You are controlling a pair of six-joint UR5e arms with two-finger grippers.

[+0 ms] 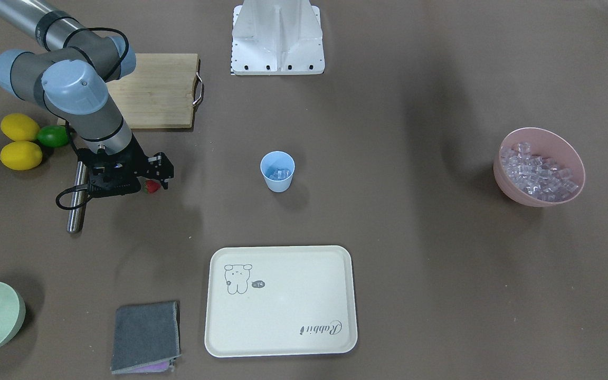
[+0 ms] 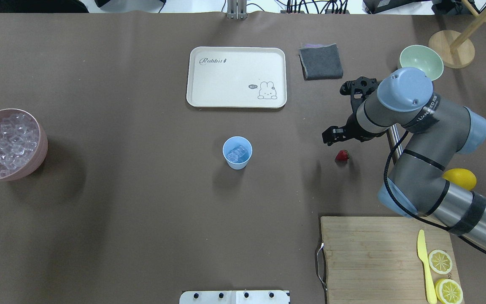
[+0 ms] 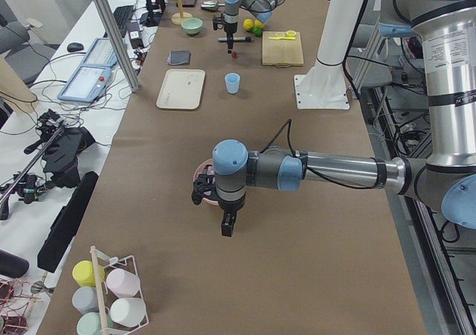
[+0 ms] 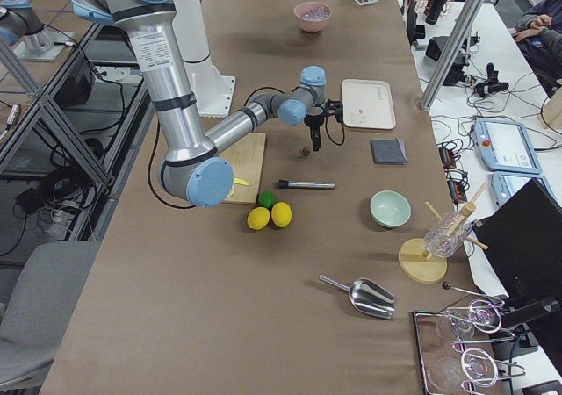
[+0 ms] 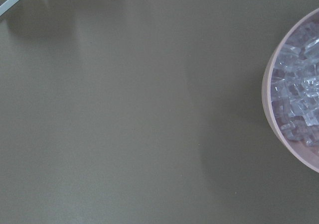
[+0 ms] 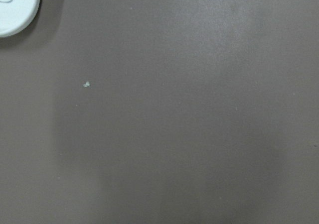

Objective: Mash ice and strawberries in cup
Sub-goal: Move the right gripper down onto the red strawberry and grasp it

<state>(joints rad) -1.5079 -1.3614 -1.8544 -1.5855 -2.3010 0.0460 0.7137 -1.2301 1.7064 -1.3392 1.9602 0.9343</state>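
The light-blue cup (image 2: 237, 152) stands mid-table with a few clear ice cubes (image 2: 238, 152) in it; it also shows in the front view as the cup (image 1: 277, 170). Most of the ice (image 2: 4, 143) fills the pink bowl (image 2: 40, 147) at the left. The red strawberry (image 2: 341, 156) lies on the table right of the cup. My right gripper (image 2: 331, 136) hangs just above and beside the strawberry (image 1: 151, 186), open, with nothing in it. The left gripper (image 3: 227, 227) shows only in the left side view, by the pink bowl (image 5: 269, 109); I cannot tell its state.
A cream tray (image 2: 196, 95) and a grey cloth (image 2: 321, 61) lie beyond the cup. A metal rod (image 1: 75, 211), two lemons (image 1: 20, 141), a lime (image 1: 53, 136) and a pale green bowl (image 2: 421, 61) sit near the right arm. The wooden board (image 2: 369, 253) holds a yellow knife and lemon slices.
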